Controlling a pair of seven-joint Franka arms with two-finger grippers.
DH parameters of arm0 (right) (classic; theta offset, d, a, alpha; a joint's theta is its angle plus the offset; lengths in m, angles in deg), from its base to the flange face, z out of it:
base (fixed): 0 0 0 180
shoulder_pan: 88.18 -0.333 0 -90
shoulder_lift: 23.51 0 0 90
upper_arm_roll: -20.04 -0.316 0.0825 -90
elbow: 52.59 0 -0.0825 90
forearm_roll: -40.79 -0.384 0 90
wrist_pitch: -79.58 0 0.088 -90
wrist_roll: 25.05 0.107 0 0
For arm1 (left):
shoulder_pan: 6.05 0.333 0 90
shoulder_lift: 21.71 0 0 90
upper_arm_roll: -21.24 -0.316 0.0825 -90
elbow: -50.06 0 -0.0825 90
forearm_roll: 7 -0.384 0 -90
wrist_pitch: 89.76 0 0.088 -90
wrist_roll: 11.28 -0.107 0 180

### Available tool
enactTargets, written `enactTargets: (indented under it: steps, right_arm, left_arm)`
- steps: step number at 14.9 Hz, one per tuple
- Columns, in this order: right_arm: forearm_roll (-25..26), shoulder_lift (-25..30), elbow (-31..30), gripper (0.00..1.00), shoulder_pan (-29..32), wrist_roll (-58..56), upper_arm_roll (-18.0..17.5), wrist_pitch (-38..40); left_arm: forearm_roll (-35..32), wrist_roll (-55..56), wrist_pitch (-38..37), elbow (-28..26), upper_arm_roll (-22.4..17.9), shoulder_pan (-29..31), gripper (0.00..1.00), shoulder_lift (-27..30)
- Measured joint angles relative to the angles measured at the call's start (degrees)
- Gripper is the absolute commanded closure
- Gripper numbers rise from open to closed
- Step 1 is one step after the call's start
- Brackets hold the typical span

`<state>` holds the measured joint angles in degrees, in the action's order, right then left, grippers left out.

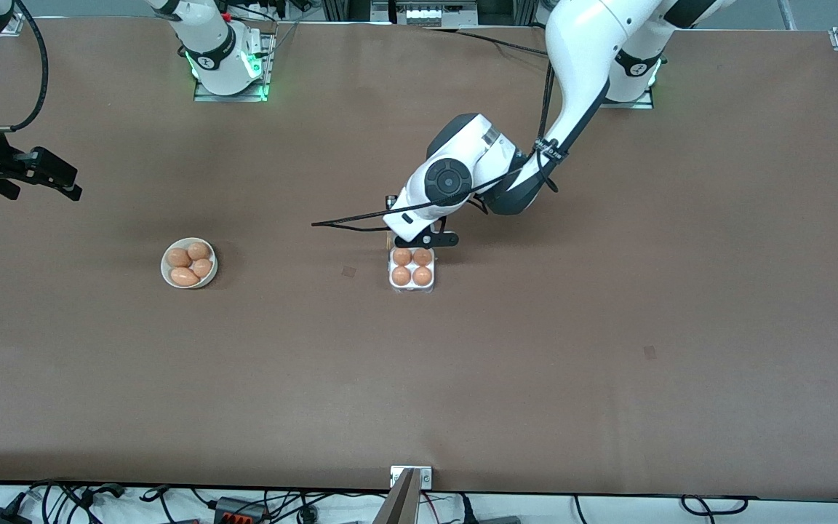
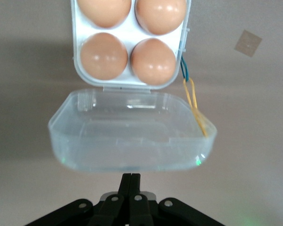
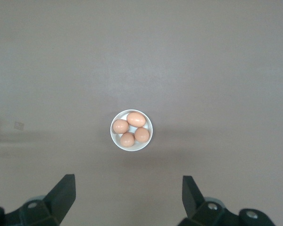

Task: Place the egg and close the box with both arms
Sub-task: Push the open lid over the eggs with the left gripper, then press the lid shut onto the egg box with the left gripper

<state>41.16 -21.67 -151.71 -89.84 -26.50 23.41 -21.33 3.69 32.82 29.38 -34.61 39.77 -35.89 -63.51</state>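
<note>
The box [image 1: 412,287] stands mid-table with a tan egg [image 1: 402,276] in each of its four cells. In the left wrist view its tray [image 2: 130,85] holds the eggs [image 2: 104,55], and the clear lid [image 2: 132,136] lies open, hinged back toward the robots' bases. My left gripper [image 2: 131,176] is shut and empty, low at the lid's free edge, not gripping it. In the front view the left hand [image 1: 433,238] hides the lid. My right gripper [image 1: 55,178] is open and empty, high above the table at the right arm's end [image 3: 128,181].
A round white bowl [image 1: 165,268] with several more eggs sits toward the right arm's end of the table, seen from above in the right wrist view [image 3: 114,139]. Thin yellow and blue bands [image 2: 193,96] hang at the box's hinge corner.
</note>
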Motion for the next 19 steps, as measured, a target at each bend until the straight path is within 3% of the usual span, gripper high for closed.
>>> enactTargets:
  steps: [5, 9, 11, 14, 19]
  right_arm:
    - [0.0, 0.0, 0.3, 0.00, 0.0, -0.1, 0.0, -0.1]
    - [0.0, -0.1, 0.3, 0.00, 0.3, -0.2, -0.1, -0.1]
    - [0.0, -0.1, 0.3, 0.00, 1.7, -0.3, -1.7, 0.0]
    - [0.0, -0.1, 0.3, 0.00, 2.8, -0.3, -3.9, 0.0]
    - [0.0, 0.1, 0.3, 0.00, 3.3, -0.3, -3.2, 1.3]
  left_arm:
    - [-3.2, -0.7, 1.0, 3.4, -0.3, -0.7, 1.00, -2.4]
    - [-4.5, -4.4, 1.3, 9.8, -1.5, -0.5, 1.00, -4.7]
    - [-5.1, -6.6, 2.5, 11.2, -2.2, -0.5, 1.00, -5.2]
    - [-5.3, -7.5, 2.2, 12.2, -2.4, 0.4, 1.00, -5.0]
    - [-5.5, -8.3, -4.4, 12.8, -2.5, 4.0, 1.00, -1.1]
